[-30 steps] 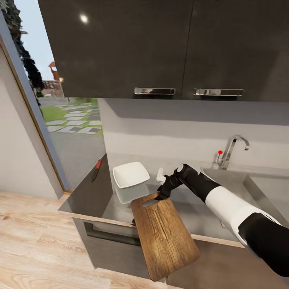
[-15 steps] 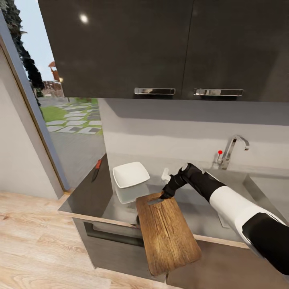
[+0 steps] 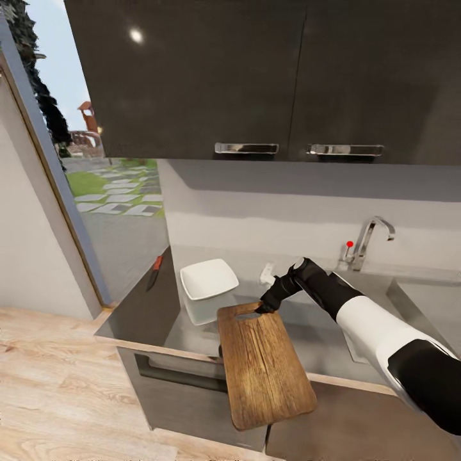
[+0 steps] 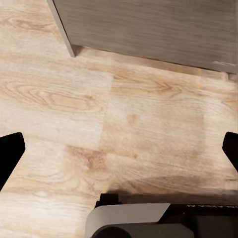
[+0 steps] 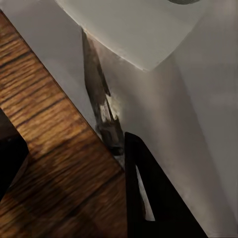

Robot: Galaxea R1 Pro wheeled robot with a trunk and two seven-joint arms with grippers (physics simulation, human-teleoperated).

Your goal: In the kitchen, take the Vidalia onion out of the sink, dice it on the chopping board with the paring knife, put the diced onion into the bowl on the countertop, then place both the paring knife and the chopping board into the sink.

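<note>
Gripping the chopping board (image 3: pixel 264 365) at its slot end, the right end effector (image 3: pixel 264 307) seems closed on it. The board overhangs the tabletop (image 3: pixel 144 307) edge beside the bowl (image 3: pixel 208 279); the left end effector (image 4: pixel 119 148) stands wide over the floor (image 4: pixel 74 104).

The chopping board (image 3: pixel 264 365) overhangs the countertop (image 3: pixel 137 307) edge, with the bowl (image 3: pixel 209 279) just beside its far corner. Bare worktop lies between the board and the sink (image 3: pixel 410 301).

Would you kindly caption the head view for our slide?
Right hand grips the slotted end of the chopping board, which overhangs the countertop edge beside the bowl.
</note>
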